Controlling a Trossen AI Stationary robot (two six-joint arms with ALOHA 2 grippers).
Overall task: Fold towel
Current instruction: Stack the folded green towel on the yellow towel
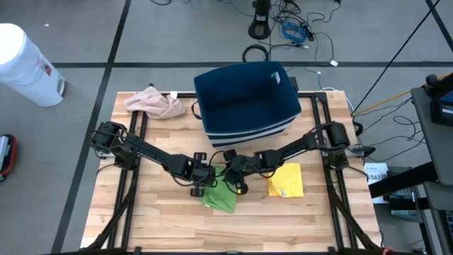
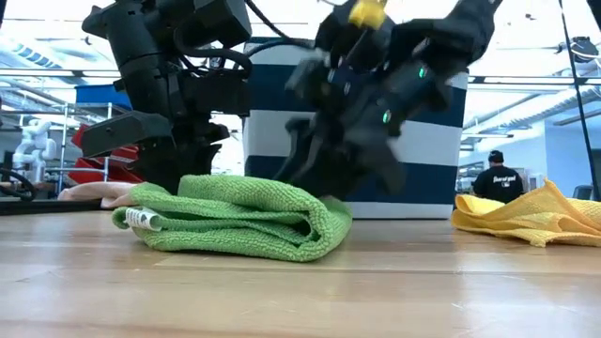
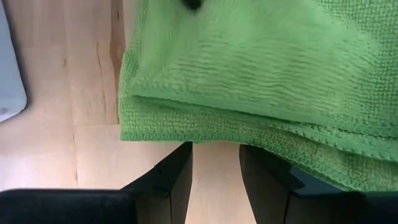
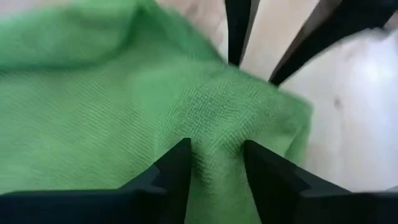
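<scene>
A green towel (image 1: 222,195) lies folded in several layers on the wooden table (image 1: 163,219), a white tag (image 2: 143,219) at one end. My left gripper (image 3: 216,163) stands open, low at the towel's left edge (image 3: 186,127), with bare wood between its fingers. My right gripper (image 4: 216,155) comes slanting down from the table's right onto the towel's top. It is open, and green cloth shows between its fingers. In the low view it is blurred (image 2: 333,174) just above the towel's rounded fold (image 2: 324,221). My left gripper: one fingertip (image 3: 264,165) reaches the towel's layered edge (image 3: 292,149); I cannot tell whether it touches. My right gripper: its fingertips (image 4: 180,158) stand on either side of a ridge in the towel's top layer (image 4: 214,124), slanting from above; I cannot tell whether they touch it.
A dark blue bin (image 1: 248,99) stands at the table's far side, just behind both grippers. A yellow cloth (image 1: 286,180) lies to the right of the green towel, under the right arm. A pink cloth (image 1: 154,103) lies at the far left corner. The near half of the table shows bare wood.
</scene>
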